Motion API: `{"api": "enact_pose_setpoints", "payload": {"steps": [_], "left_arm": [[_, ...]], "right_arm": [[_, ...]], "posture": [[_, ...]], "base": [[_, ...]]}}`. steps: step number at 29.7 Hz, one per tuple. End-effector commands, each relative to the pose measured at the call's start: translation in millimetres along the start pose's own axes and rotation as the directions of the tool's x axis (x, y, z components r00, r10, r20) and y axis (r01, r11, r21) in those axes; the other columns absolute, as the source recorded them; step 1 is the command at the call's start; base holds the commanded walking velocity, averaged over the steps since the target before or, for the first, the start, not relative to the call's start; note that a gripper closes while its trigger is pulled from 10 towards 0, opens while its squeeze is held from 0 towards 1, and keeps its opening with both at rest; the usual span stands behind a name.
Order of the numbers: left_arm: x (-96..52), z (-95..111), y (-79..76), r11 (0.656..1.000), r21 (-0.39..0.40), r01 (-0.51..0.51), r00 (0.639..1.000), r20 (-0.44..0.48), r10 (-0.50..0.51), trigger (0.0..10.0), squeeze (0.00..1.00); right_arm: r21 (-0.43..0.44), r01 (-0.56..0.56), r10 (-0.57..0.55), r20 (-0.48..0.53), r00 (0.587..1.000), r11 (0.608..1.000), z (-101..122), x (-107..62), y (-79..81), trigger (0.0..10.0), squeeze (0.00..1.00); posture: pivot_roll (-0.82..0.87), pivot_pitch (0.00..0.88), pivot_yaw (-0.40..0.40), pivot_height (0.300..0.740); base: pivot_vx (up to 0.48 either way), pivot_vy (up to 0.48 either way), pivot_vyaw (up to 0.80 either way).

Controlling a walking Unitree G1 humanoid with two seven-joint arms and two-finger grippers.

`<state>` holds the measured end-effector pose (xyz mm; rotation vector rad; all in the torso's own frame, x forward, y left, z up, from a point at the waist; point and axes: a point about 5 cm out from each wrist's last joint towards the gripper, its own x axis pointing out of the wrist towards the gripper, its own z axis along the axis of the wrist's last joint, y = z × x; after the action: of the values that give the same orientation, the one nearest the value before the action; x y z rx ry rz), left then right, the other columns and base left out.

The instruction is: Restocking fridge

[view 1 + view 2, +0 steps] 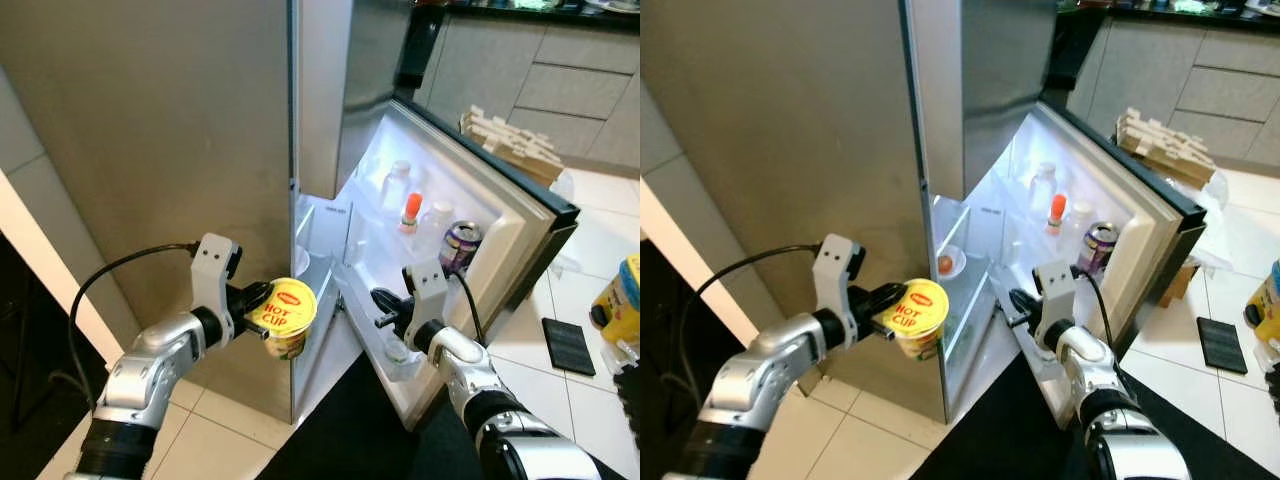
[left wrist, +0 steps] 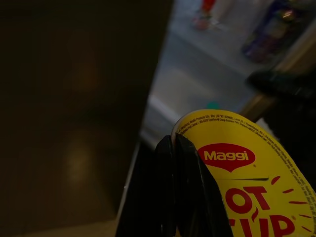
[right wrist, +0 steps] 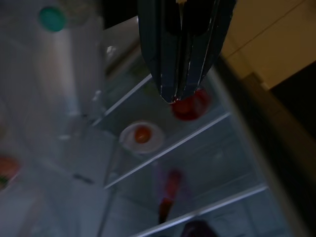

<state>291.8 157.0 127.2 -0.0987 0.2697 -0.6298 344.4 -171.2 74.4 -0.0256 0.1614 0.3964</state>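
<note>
Yellow noodle cup (image 1: 284,315) pinched in left gripper (image 1: 255,307) jaws at the open fridge (image 1: 330,260) edge, right gripper (image 1: 385,308) jaws pressed together by door shelf (image 1: 400,365).

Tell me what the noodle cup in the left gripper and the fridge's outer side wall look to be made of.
Noodle cup: its lid looks like glossy printed foil or coated paper, flat with crisp yellow and red print; the body is probably paper or plastic, too little shows to tell. The left gripper is shut on it. Fridge side wall: likely brushed or painted metal, a dull grey sheen with soft reflections.
</note>
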Motion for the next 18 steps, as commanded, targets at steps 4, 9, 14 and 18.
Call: {"api": "enact_pose_setpoints", "payload": {"steps": [4, 9, 14, 18], "left_arm": [[-12.6, -1, 2.6, 1.000, 0.002, -0.025, 1.000, -0.008, 0.025, 10.0, 0.00], [-21.6, 0, -0.2, 1.000, -0.002, -0.027, 1.000, -0.005, 0.027, 10.0, 0.00], [-27.5, 1, -4.3, 1.000, -0.011, -0.026, 1.000, 0.003, 0.026, 10.0, 0.00], [-32.5, 2, -7.3, 1.000, -0.013, -0.023, 1.000, 0.007, 0.023, 10.0, 0.00]], "right_arm": [[-0.021, 0.100, -0.101, -0.041, 0.994, 0.995, 1, -4.3, -17.9, 10.0, 0.00], [-0.041, 0.132, -0.134, -0.055, 0.989, 0.990, 2, -7.0, -26.1, 10.0, 0.00], [-0.052, 0.149, -0.152, -0.057, 0.987, 0.987, 3, -9.1, -30.5, 10.0, 0.00], [-0.060, 0.167, -0.170, -0.047, 0.984, 0.984, 5, -9.7, -34.0, 10.0, 0.00]], "posture": [[0.11, 0.120, -0.011, 0.740], [0.13, 0.167, -0.007, 0.740], [0.14, 0.203, -0.001, 0.740], [0.15, 0.221, 0.006, 0.740]], "base": [[0.000, 0.000, 0.00], [0.000, 0.000, 0.00], [0.000, 0.000, 0.00], [0.000, 0.000, 0.00]]}}
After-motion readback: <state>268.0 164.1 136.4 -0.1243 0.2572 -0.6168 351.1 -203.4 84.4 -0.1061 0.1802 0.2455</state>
